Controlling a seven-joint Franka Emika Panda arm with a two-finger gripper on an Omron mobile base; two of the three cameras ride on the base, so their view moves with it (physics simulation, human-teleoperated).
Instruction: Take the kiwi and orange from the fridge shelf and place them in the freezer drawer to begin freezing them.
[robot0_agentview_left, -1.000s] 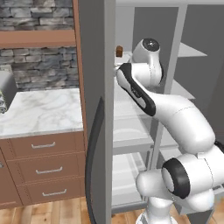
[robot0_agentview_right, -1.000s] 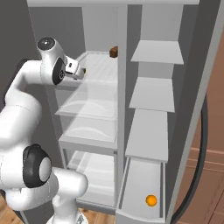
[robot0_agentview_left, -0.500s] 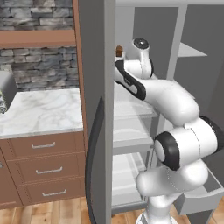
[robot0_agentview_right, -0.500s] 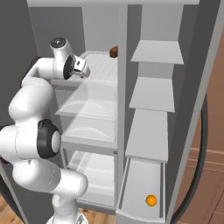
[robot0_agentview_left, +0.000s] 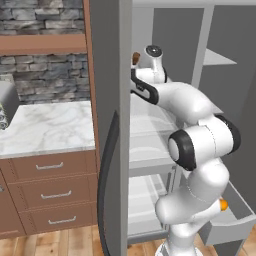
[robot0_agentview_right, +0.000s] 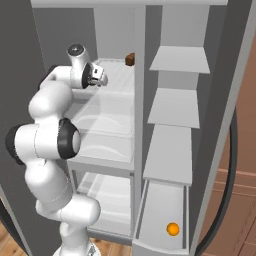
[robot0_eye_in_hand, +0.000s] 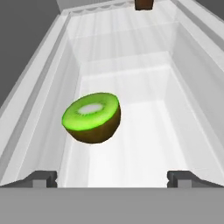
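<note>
Kiwi (robot0_eye_in_hand: 92, 117) sits cut face up on the top shelf (robot0_eye_in_hand: 144, 87), just ahead of your gripper (robot0_eye_in_hand: 112, 177), jaws spread wide w/ nothing held, lined up for a grab. Orange (robot0_agentview_right: 173, 229) already lies in the drawer (robot0_agentview_right: 145, 220) below.

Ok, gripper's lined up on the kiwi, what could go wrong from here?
1. The kiwi sits left of centre between the open fingertips, so closing now might nudge it instead of gripping it.
2. It is a rounded half with its cut face tilted up; it may roll or slip.
3. The orange already lies in the freezer drawer; a dropped kiwi could knock it.
</note>
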